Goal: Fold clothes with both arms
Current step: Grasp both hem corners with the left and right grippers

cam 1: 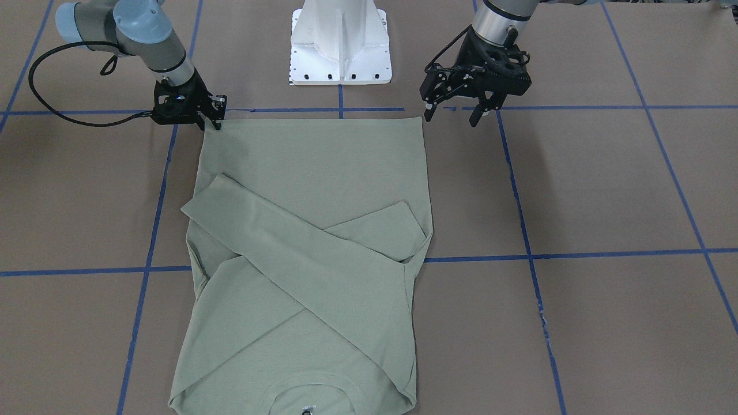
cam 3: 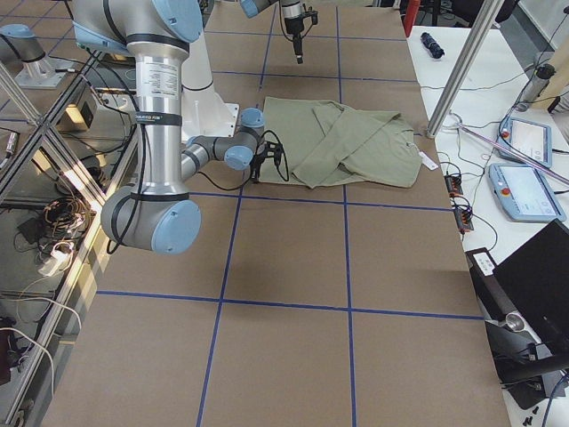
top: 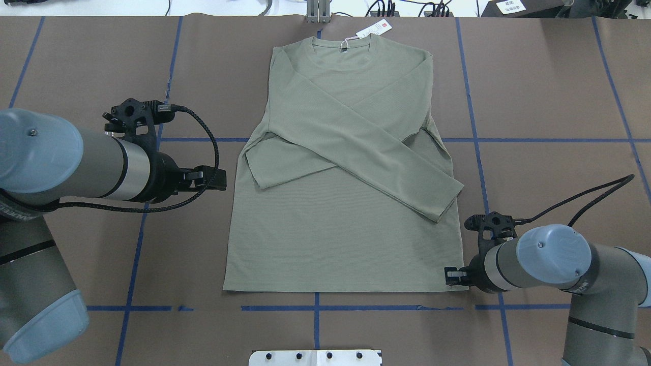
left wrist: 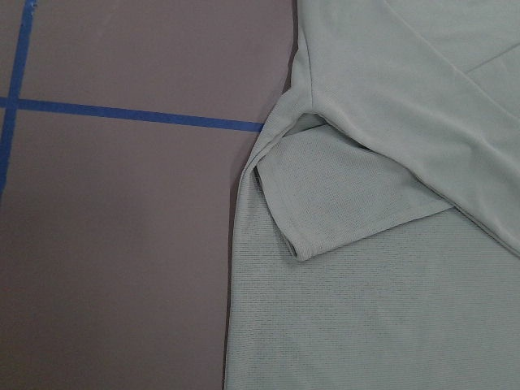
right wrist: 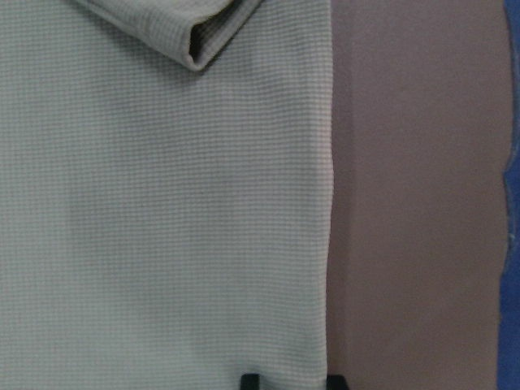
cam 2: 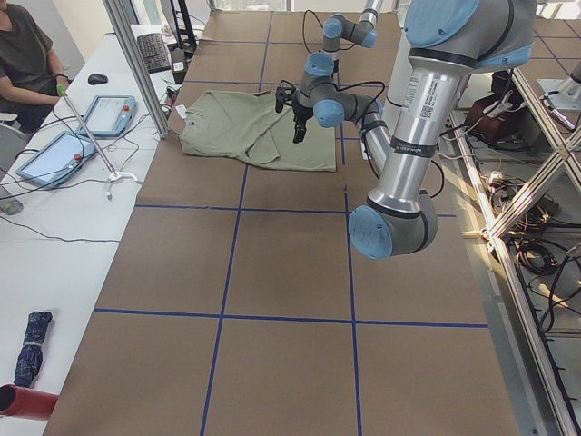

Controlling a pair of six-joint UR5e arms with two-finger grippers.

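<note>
Overhead exterior: nearest the robot, shirt [top: 335, 239] hem lies flat on brown surface [top: 549, 178]. Right gripper [top: 454, 276] sits low at the hem's right corner. Right wrist view shows its fingers [right wrist: 248, 379] part-open, tips either side of the shirt's side edge, cloth flat between, nothing pinched. Left gripper [cam 1: 451, 115] hangs above the surface just off the other hem corner, fingers spread wide, holding nothing. Further out, both sleeves [top: 356, 147] lie crossed over the chest. Collar [top: 346, 48] and hang tag [top: 374, 28] are at the far end. Step, likely: taking both hem corners for a hem-to-collar fold. Next: left must drop onto its corner, both close, then lift evenly so the sleeves don't slide. No container seen on the surface.
</note>
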